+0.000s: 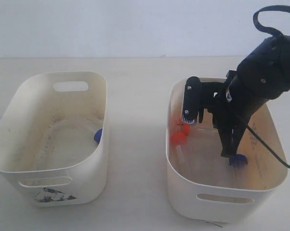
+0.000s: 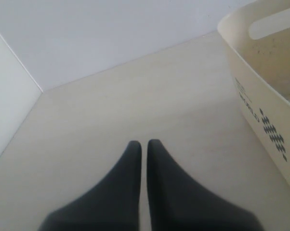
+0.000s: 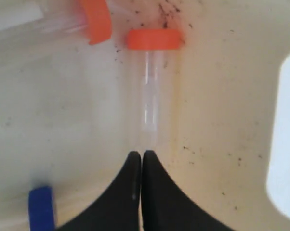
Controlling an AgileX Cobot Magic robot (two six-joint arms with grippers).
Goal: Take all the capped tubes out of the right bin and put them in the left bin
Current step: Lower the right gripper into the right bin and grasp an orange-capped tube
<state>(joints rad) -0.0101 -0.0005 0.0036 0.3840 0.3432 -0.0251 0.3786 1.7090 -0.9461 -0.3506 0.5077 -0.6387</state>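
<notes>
Pale desk carried both of your bins. Nearest its front edge, the left bin showed a dark smudge under its front handle slot. The right bin stood well apart toward the desk's right edge, its front clean.

Toward the front right corner of the right bin, a blue-capped tube lay on the floor. Your right pincer stood with its tips just beside that cap, fingers pressed together and gripping nothing. In the right wrist view, those closed tips sat at the bottom end of one orange-capped tube; you could not tell whether they touched. A second orange-capped tube lay just beside it, caps close together, both by the bin's left wall.

At about the same depth, another blue-capped tube rested against the left bin's right wall.

Your left pincer, outside the exterior view, hung over bare desk with its fingers closed on nothing. A cream tub wall printed with a diamond of dots stood beside it; which bin, you could not tell.

Beyond the desk's far edge rose a white wall.
</notes>
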